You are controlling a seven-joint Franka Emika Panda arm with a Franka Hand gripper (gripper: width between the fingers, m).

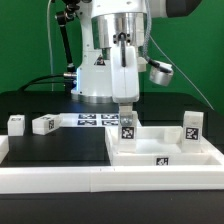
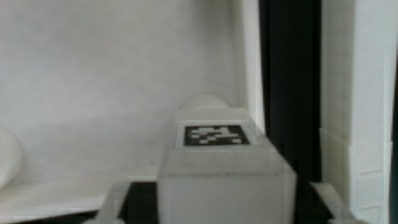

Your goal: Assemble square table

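Observation:
The square table's white slab [image 1: 160, 148] lies flat at the exterior view's right. My gripper [image 1: 126, 103] hangs over the slab's near-left corner, shut on a white leg [image 1: 127, 126] that stands upright with its tag facing the camera. Whether the leg's lower end touches the slab I cannot tell. In the wrist view the same leg [image 2: 217, 150] fills the space between my fingers [image 2: 121, 205], with the slab [image 2: 107, 80] behind it. A second leg [image 1: 193, 127] stands upright at the slab's near-right corner. Two more legs [image 1: 16, 123] [image 1: 44, 123] lie on the black table at the left.
The marker board [image 1: 95, 120] lies flat behind the gripper, in front of the arm's base. A long white rail [image 1: 100, 178] edges the front of the work surface. A green curtain closes off the back.

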